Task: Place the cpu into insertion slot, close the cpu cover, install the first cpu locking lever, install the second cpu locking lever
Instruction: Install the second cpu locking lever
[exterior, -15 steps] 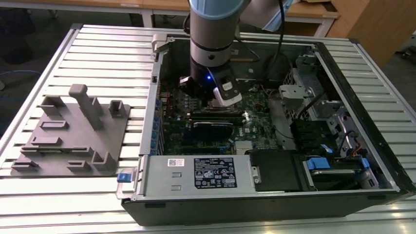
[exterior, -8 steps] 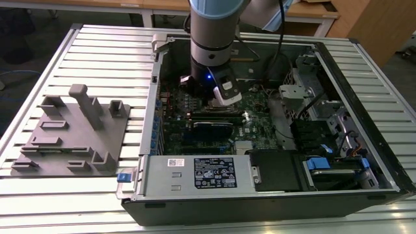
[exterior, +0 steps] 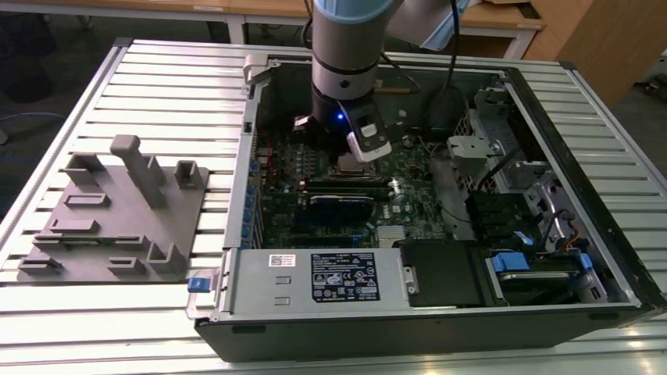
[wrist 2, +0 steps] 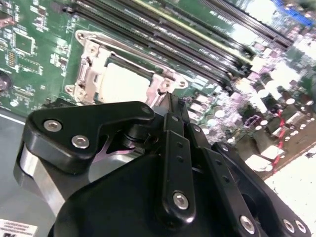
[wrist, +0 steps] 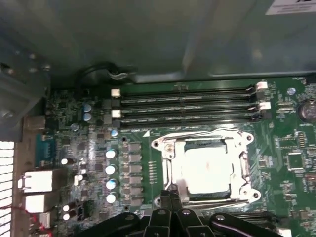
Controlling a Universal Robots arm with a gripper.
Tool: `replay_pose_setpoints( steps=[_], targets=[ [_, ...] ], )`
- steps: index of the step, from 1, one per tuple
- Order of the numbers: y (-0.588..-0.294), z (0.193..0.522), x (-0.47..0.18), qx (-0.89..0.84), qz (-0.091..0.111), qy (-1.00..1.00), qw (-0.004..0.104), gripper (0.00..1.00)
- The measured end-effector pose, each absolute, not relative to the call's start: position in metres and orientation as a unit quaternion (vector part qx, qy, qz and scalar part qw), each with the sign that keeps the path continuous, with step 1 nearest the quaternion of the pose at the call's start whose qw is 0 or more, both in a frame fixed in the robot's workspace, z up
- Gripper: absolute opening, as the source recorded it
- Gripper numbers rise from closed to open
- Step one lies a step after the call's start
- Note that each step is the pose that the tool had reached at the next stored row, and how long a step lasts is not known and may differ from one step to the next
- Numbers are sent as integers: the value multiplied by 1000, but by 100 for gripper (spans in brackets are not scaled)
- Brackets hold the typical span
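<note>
I saw the gripper (wrist: pixel 170 196) with jaws closed, empty, at the cpu cover (wrist: pixel 245 165), cpu (wrist: pixel 205 170) seated.

Your black-fingered gripper (wrist: pixel 170 197) hangs over the socket's edge; the flat square silver-topped cpu (wrist: pixel 205 168) sits in it, the long narrow memory slots (wrist: pixel 187 106) just beyond.
</note>
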State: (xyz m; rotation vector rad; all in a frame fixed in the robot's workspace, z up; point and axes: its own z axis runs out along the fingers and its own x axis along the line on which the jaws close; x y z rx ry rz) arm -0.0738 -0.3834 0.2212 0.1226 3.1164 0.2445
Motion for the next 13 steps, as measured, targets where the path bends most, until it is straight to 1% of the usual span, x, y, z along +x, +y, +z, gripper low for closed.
replay_pose_setpoints(
  steps=[4, 7, 10, 13],
  targets=[
    [-380, 221, -67, 42, 74, 996, 7, 10],
    [-378, 221, -63, 43, 67, 997, 7, 10],
    [-376, 221, -60, 44, 57, 997, 8, 10],
    [-374, 221, -59, 44, 39, 998, 9, 10]
  ],
)
